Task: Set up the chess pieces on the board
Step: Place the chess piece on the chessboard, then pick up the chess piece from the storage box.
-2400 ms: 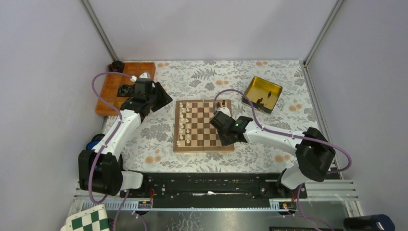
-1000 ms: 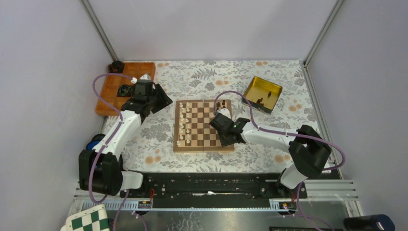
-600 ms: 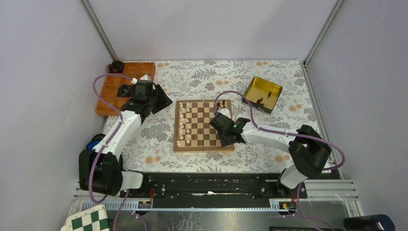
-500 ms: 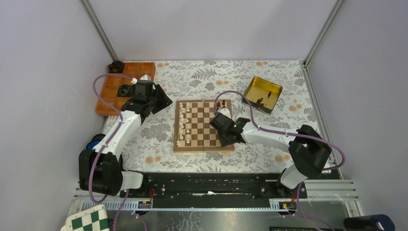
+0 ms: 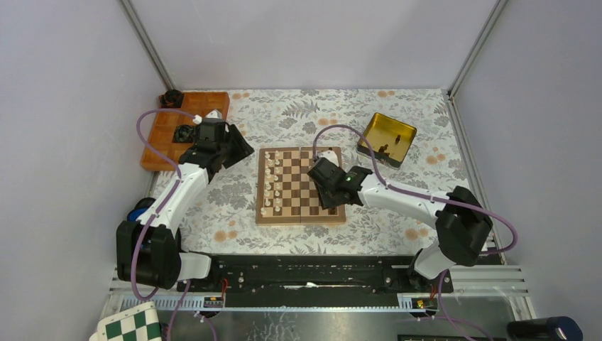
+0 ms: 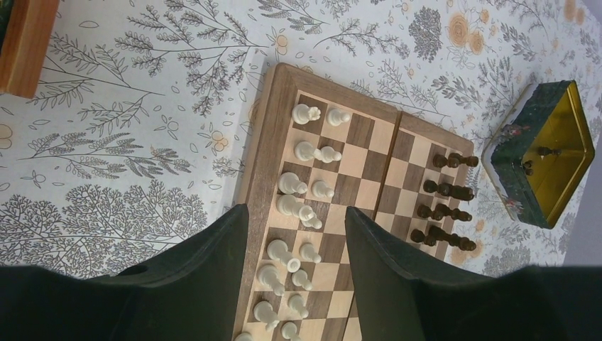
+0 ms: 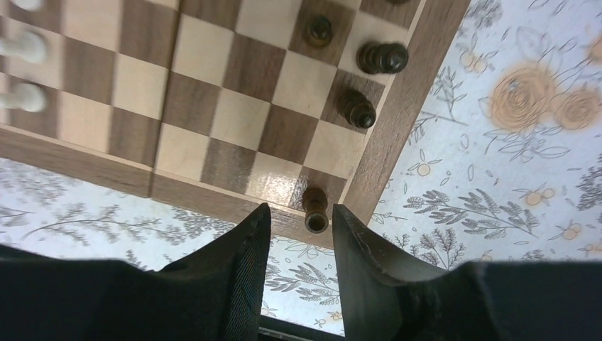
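Observation:
The wooden chessboard [image 5: 300, 186] lies mid-table. Cream-white pieces [image 6: 302, 213] stand in two columns along its left side [image 5: 270, 183]. Dark pieces [image 6: 446, 192] stand on its far right part. My right gripper [image 7: 302, 220] is open above the board's near right corner [image 5: 334, 202]. A dark rook [image 7: 315, 209] stands on the corner square between the fingers, touching neither. More dark pieces [image 7: 355, 108] stand beyond it. My left gripper [image 6: 294, 227] is open and empty, held above the table, left of the board's far left corner.
A green tin with a yellow inside [image 5: 387, 138] sits at the back right and holds a few dark pieces [image 6: 534, 159]. An orange tray [image 5: 181, 128] with black rings is at the back left. A green-and-white checkered board [image 5: 135, 324] lies off the table at the near left.
My right gripper has drawn back a little toward the far side from the board's near right corner. The left arm has not moved.

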`<state>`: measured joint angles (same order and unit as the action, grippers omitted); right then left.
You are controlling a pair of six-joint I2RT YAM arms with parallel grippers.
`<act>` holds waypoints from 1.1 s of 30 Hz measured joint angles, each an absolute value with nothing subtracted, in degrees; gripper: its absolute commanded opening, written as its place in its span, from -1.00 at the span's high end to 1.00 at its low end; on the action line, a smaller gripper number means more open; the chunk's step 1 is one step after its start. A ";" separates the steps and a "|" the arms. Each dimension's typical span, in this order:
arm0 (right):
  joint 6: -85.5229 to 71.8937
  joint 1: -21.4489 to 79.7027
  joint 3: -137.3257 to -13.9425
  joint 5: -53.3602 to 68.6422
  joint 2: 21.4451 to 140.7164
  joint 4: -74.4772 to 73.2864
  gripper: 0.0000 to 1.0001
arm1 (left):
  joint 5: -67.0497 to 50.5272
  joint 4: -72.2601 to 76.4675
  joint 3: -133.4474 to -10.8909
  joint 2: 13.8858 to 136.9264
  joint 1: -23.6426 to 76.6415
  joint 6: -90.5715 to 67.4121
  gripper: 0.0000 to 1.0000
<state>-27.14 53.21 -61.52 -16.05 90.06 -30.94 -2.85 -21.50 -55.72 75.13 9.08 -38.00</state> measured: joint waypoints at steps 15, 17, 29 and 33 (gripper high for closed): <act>-23.62 39.44 -73.56 -20.29 84.66 -34.24 0.06 | -2.04 -21.63 -56.66 75.13 9.08 -37.98 -0.21; -23.20 35.18 -75.05 -20.45 85.10 -34.17 0.06 | -2.02 -21.67 -56.77 75.13 9.08 -37.98 -0.21; -23.79 18.61 -86.98 -20.43 100.51 -29.87 0.08 | -1.43 -22.57 -57.21 75.13 9.08 -37.34 -0.21; -25.30 15.27 -88.36 -20.45 105.93 -29.39 0.08 | -0.73 -22.85 -57.21 75.16 9.08 -37.10 -0.20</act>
<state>-25.30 15.27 -88.36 -20.45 105.93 -29.39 -0.73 -22.85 -57.21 75.16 9.08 -37.10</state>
